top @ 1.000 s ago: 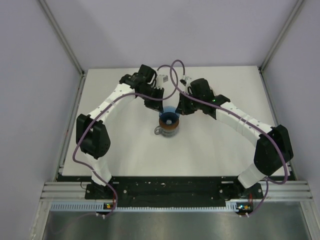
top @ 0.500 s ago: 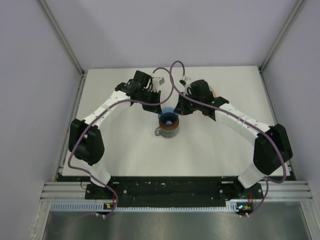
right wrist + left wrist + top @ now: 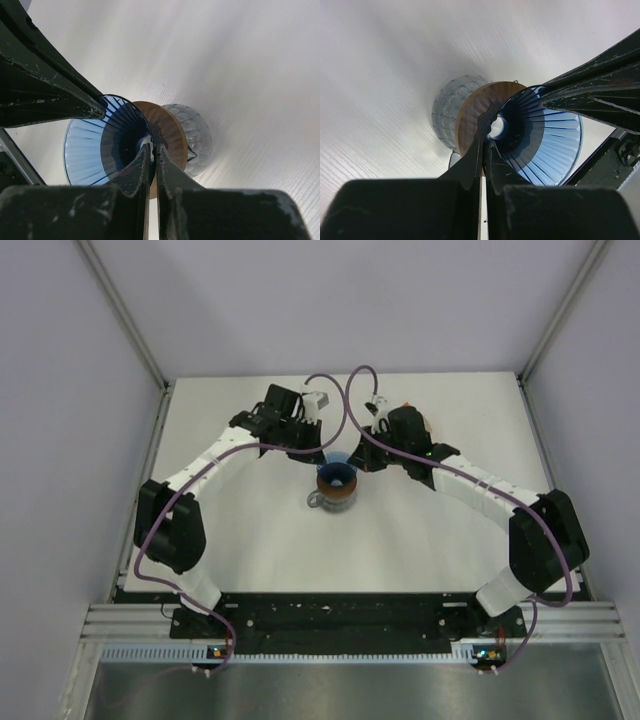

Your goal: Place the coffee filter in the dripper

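The blue dripper [image 3: 338, 464] stands on a flat brown ring [image 3: 338, 490] over a grey translucent cup at the table's middle. My left gripper [image 3: 318, 448] comes in from the left and my right gripper [image 3: 358, 454] from the right. In the left wrist view the left gripper [image 3: 488, 131] is shut on the dripper's [image 3: 550, 145] thin wall at its wide upper rim. In the right wrist view the right gripper [image 3: 152, 142] is shut on the opposite wall of the dripper [image 3: 85, 150]. The coffee filter is out of view.
The grey cup [image 3: 447, 105] has a handle [image 3: 316, 502] pointing to the near left. A small orange patch [image 3: 426, 421] shows behind the right wrist. White table surface lies all round the cup, and enclosure walls stand at the sides and back.
The left arm's elbow has swung outward to the left and its wrist has shifted slightly left and to the front. The right wrist has moved slightly to the front and right. The dripper, ring and cup have stayed in place.
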Action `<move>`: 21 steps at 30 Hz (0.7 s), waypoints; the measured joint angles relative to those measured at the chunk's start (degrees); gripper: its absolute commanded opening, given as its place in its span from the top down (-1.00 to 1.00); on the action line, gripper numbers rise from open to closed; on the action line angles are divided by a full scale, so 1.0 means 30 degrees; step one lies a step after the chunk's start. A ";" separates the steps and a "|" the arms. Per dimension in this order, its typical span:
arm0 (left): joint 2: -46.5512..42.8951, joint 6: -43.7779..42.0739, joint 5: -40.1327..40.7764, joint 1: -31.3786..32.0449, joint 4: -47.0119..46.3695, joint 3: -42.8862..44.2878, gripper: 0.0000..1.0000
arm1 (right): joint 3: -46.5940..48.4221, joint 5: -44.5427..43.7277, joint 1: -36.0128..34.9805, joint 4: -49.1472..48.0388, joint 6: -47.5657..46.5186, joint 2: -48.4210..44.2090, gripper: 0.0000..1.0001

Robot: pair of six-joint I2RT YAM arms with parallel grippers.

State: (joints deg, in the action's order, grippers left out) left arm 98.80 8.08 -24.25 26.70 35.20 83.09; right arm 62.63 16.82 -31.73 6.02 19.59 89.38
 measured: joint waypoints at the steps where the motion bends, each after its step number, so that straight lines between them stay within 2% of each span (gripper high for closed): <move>1: 0.0036 -0.0022 -0.0044 -0.0015 -0.0138 0.0000 1.00 | 0.0000 0.0000 0.0015 -0.0036 0.0000 0.0000 1.00; 12: 0.0488 -0.0364 0.0000 0.0029 0.0984 0.1129 0.97 | 0.0984 0.0576 0.0131 0.1224 -0.0022 0.0321 1.00; 14: 0.0641 -0.0452 -0.0029 0.0029 0.1333 0.1428 0.88 | 0.1064 0.0641 0.0131 0.1413 -0.0022 0.0342 0.80; 21: 0.0903 -0.1348 -0.0073 0.0240 0.2368 0.1902 0.40 | 0.1450 0.1486 0.0109 0.2594 -0.0160 0.0539 0.50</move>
State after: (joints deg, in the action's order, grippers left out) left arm 101.51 4.03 -24.47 27.42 42.30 88.79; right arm 66.98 21.28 -31.40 13.80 19.11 91.00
